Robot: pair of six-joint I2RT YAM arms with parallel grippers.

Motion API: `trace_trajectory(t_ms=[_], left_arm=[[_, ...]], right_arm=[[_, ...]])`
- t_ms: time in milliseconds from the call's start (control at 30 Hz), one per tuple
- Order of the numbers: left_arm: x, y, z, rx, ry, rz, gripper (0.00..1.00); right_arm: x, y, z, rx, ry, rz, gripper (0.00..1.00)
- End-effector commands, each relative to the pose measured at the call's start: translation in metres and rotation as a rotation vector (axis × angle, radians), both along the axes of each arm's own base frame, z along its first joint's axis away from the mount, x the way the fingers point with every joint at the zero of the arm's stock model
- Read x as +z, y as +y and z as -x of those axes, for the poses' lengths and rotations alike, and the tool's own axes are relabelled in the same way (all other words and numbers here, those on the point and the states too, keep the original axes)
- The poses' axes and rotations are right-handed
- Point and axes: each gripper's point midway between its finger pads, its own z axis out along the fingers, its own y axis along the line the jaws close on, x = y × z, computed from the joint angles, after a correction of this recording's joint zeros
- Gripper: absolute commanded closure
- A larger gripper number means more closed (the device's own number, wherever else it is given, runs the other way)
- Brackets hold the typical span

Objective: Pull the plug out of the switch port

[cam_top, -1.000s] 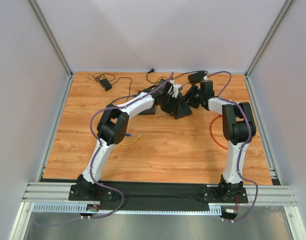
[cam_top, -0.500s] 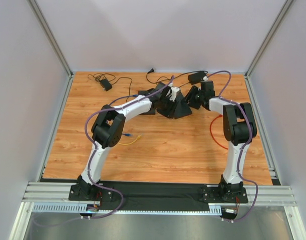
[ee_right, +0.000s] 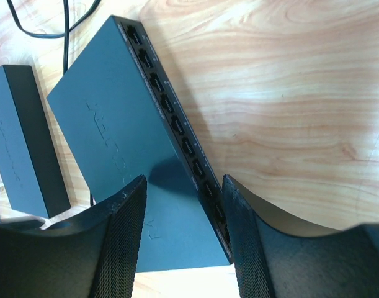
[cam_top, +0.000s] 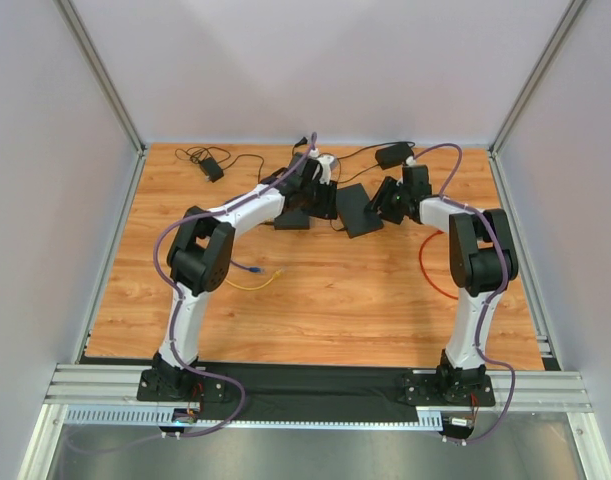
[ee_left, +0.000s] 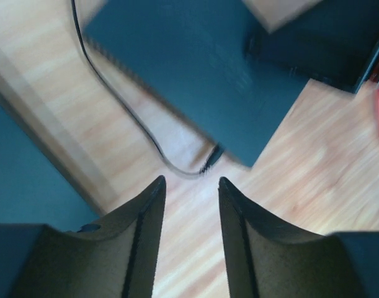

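At the far middle of the table we see the switch lying flat, the plug in its edge near the corner. Our left gripper hangs spread and empty above the plug. Our right gripper straddles the switch's port edge, and we cannot tell whether it pinches.

Switch port side open; black box opposite.

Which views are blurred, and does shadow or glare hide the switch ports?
Left wrist: blurred throughout, with the switch edges and black cable smeared. Right wrist: sharp, the ports legible, only a soft shadow on the switch top. Top external: sharp, evenly lit, no glare.
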Motion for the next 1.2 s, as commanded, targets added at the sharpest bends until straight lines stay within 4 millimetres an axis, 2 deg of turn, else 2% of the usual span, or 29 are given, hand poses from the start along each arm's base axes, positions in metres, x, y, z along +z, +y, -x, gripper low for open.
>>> trace_trajectory(t_ms=[0,67,100,167,267,367,433,500,733,833,1167], left_arm=[[0.054,-0.031,0.003,-0.007,-0.065,0.259,0.51],[0.057,-0.033,0.009,-0.093,-0.197,0.187,0.44],[0.056,-0.031,0.011,-0.136,-0.226,0.135,0.44],[0.046,-0.025,0.004,-0.197,-0.308,0.004,0.46],[0.027,-0.011,0.003,-0.246,-0.328,-0.105,0.5],[0.021,-0.008,0.0,-0.31,-0.373,-0.164,0.53],[0.017,-0.008,0.0,-0.363,-0.4,-0.193,0.59],[0.011,-0.005,-0.007,-0.381,-0.435,-0.249,0.59],[-0.008,-0.016,-0.006,-0.539,-0.468,-0.267,0.55],[-0.013,-0.022,0.005,-0.596,-0.434,-0.234,0.52],[-0.027,-0.021,0.011,-0.638,-0.373,-0.245,0.51]], right_arm=[[0.028,0.006,-0.004,0.032,-0.079,-0.02,0.46],[0.028,0.008,-0.004,0.053,-0.083,-0.02,0.46],[0.028,0.008,-0.004,0.066,-0.088,-0.016,0.46],[0.027,0.012,-0.002,0.098,-0.084,-0.029,0.46],[0.028,0.015,0.0,0.131,-0.087,-0.035,0.46],[0.031,0.014,0.001,0.146,-0.098,-0.026,0.46],[0.032,0.013,0.002,0.156,-0.102,-0.014,0.46],[0.033,0.01,0.003,0.158,-0.105,-0.007,0.46],[0.031,0.005,0.004,0.155,-0.104,-0.05,0.46],[0.033,0.006,0.005,0.164,-0.11,-0.062,0.46],[0.041,0.006,0.006,0.164,-0.134,-0.065,0.46]])
